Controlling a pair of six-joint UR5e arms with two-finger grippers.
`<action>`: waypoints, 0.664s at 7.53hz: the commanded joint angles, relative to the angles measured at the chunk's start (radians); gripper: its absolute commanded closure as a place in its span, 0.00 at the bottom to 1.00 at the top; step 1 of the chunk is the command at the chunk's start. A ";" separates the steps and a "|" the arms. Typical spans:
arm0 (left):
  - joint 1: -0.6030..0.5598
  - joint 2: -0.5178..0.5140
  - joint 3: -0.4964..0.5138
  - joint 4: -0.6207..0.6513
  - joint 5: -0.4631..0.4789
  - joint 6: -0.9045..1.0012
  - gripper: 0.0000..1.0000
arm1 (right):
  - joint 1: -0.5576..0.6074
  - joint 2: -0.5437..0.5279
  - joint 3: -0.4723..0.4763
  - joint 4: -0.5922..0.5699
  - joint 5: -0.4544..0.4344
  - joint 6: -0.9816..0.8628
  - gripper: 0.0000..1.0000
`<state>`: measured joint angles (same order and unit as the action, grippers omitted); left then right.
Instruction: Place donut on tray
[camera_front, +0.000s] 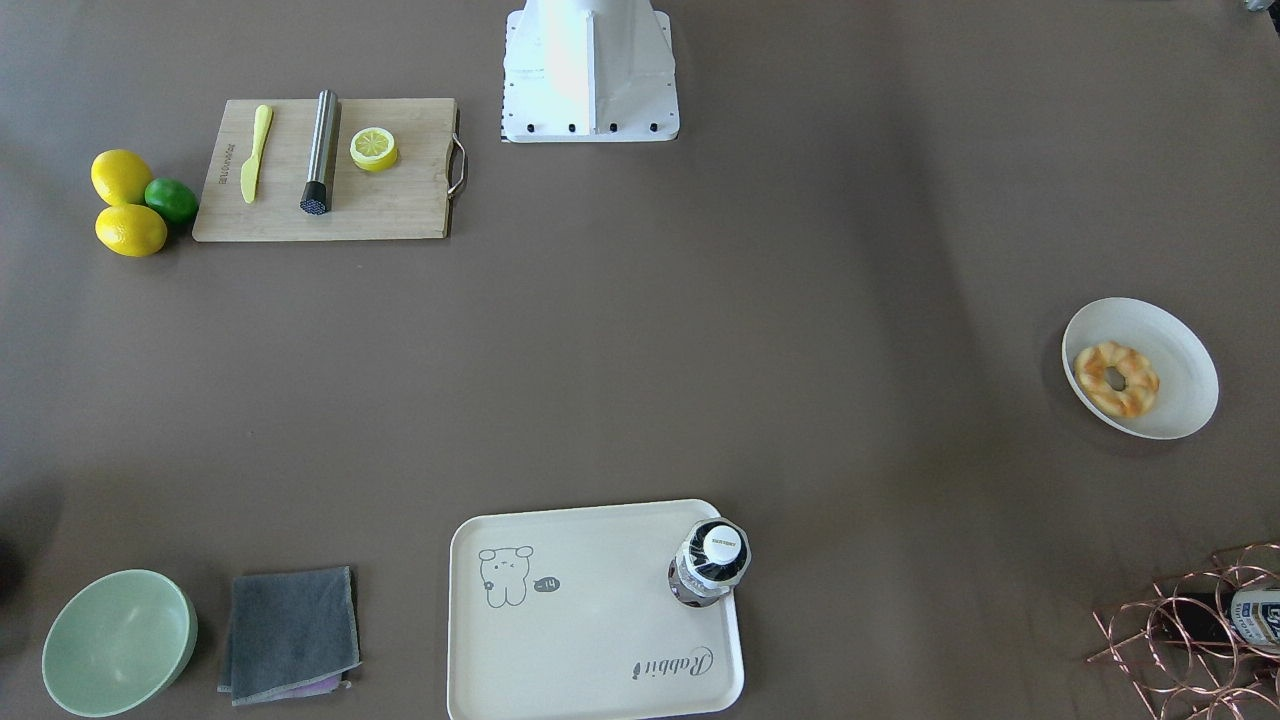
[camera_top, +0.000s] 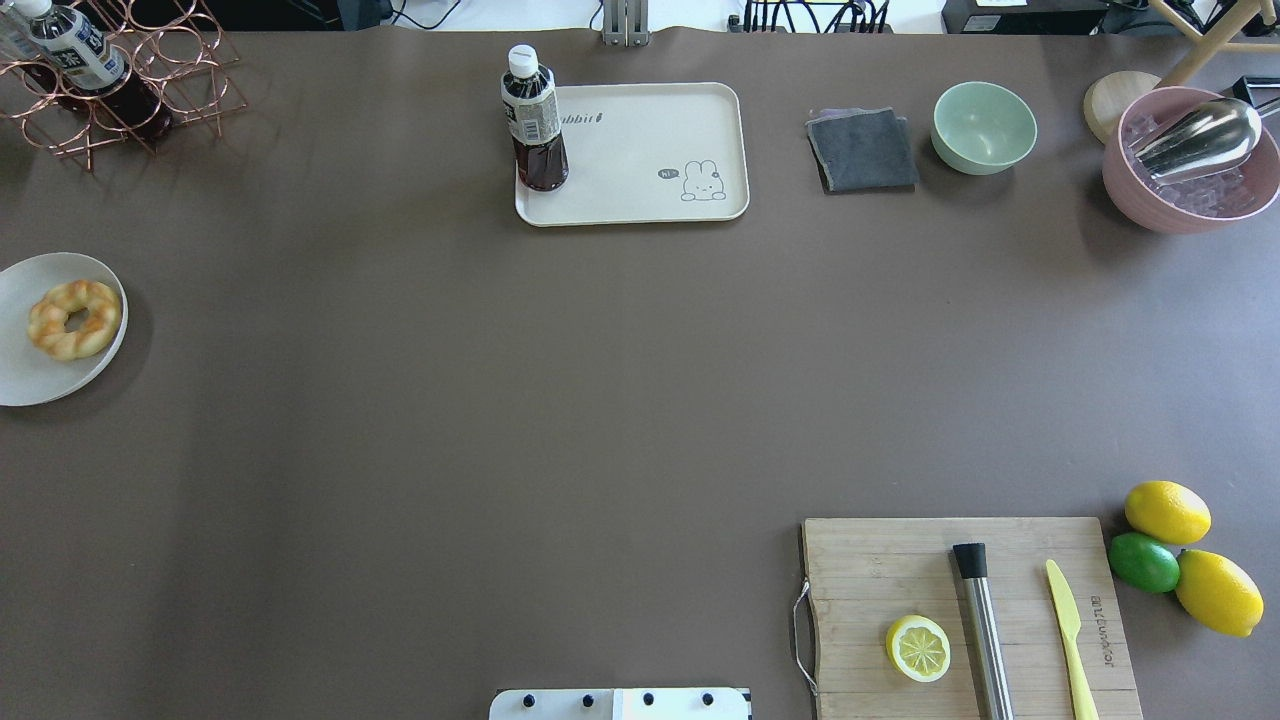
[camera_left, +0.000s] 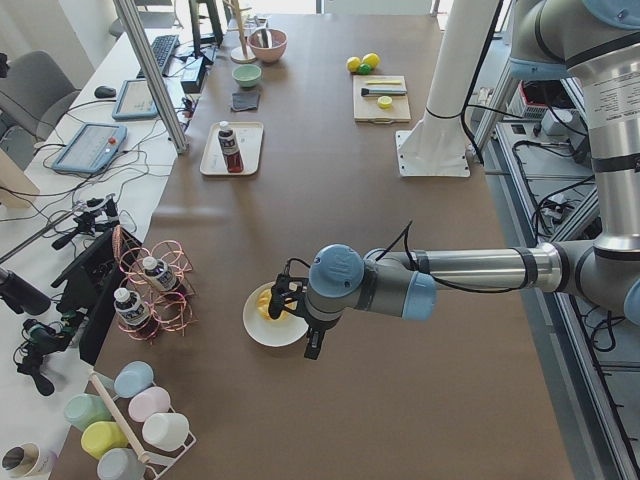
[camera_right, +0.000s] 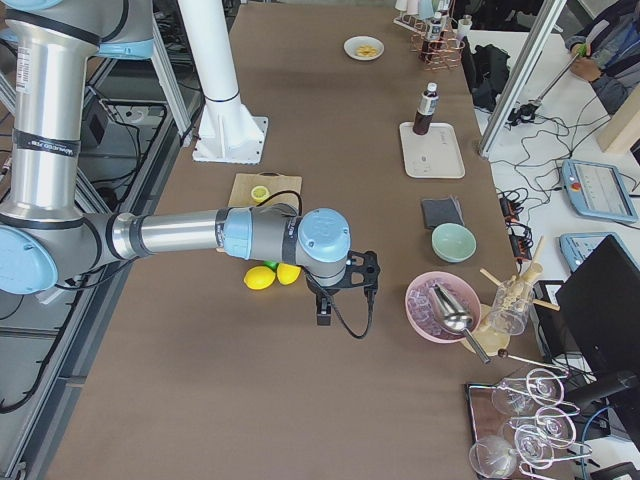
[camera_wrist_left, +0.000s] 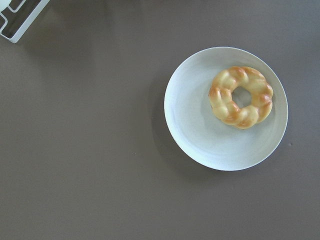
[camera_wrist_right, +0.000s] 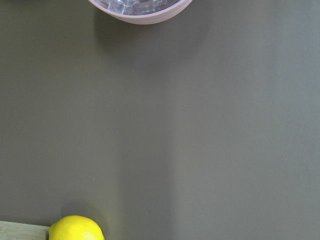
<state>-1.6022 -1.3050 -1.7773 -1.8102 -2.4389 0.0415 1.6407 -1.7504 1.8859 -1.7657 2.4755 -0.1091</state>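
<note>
The donut lies flat on a round white plate at the table's left end; it also shows in the overhead view and the left wrist view. The cream tray with the rabbit drawing lies at the far middle edge, with a dark drink bottle standing on its left corner. My left gripper hangs above the plate and shows only in the exterior left view, and it is open. My right gripper hovers high near the lemons; it is open too.
A wooden cutting board with a lemon half, a steel muddler and a yellow knife lies near right, with lemons and a lime beside it. A grey cloth, a green bowl and a pink ice bowl stand far right. A copper bottle rack stands far left.
</note>
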 joint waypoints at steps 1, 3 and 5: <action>0.097 -0.042 0.094 -0.172 0.047 -0.185 0.02 | -0.018 -0.003 -0.001 0.000 0.032 -0.001 0.00; 0.215 -0.107 0.296 -0.454 0.106 -0.422 0.03 | -0.018 -0.035 0.001 0.032 0.054 -0.003 0.00; 0.278 -0.187 0.459 -0.599 0.142 -0.498 0.03 | -0.018 -0.041 -0.002 0.057 0.074 0.022 0.00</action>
<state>-1.3846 -1.4310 -1.4499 -2.2808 -2.3315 -0.3676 1.6231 -1.7839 1.8861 -1.7277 2.5348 -0.1053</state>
